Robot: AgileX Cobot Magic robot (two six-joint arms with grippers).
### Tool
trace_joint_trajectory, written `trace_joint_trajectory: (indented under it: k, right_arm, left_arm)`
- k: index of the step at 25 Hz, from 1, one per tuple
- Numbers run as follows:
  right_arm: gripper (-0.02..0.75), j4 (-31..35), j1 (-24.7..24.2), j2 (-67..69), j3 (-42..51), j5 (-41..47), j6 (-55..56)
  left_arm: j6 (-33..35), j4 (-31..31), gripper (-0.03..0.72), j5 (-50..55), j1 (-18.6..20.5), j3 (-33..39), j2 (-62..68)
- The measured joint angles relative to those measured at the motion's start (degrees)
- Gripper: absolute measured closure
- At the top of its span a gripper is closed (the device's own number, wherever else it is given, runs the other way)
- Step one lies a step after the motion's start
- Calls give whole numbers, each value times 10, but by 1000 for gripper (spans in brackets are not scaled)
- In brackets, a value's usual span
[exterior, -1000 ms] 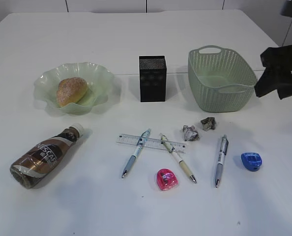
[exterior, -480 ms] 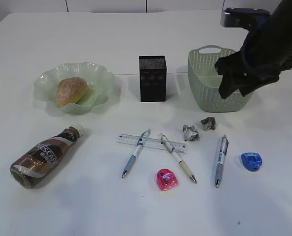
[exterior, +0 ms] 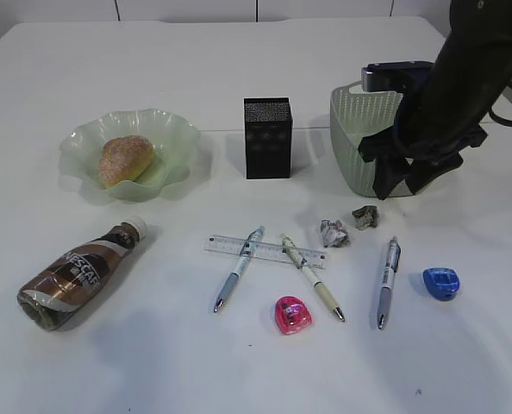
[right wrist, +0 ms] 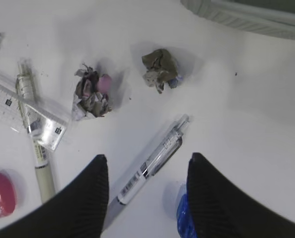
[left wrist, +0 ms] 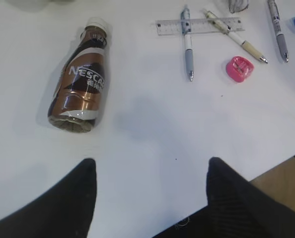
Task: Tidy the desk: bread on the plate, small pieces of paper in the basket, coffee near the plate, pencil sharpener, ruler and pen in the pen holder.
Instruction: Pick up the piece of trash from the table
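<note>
White desk (exterior: 196, 362); bread (exterior: 125, 159) on the plate (exterior: 174, 134); coffee (exterior: 79, 276) lies on its side near the front left; right gripper (exterior: 404, 179) hangs spread and empty before the basket (exterior: 351, 129), above two paper wads (right wrist: 93, 91); left gripper (left wrist: 150, 171) spread, empty, near the coffee.

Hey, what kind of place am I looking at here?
Probably a staged desk workspace, perhaps a lab: a plain white tabletop holds a black mesh pen holder, a clear plastic ruler under pens, and a sugared bun in a wavy green dish.
</note>
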Motion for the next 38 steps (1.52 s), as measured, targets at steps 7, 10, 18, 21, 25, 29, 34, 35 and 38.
trace_joint_trajectory:
  k: [7,10,18,21,25,29,34,35,38]
  right_arm:
    - [331,-11,5,48,-51,1,0]
    - [331,-11,16,75,-74,1,0]
    - [331,-21,20,111,-79,-13,1]
    - [331,-21,20,115,-79,-27,2]
    - [331,-22,20,119,-80,-47,9]
    - [331,-24,20,125,-80,-52,15]
    - [331,-32,20,125,-80,-52,17]
    - [331,-34,20,125,-80,-52,17]
    - [331,-36,20,125,-67,-60,17]
  left_arm:
    - [0,-5,200,-29,0,0,50]
    - [0,-7,200,-31,0,0,65]
    - [0,-18,201,-42,0,0,69]
    - [0,-20,201,-43,0,0,69]
    - [0,-26,201,-44,0,0,69]
    - [0,-28,201,-44,0,0,69]
    - [0,-29,210,-44,0,0,69]
    - [0,-29,211,-44,0,0,69]
    - [0,-31,212,-44,0,0,69]
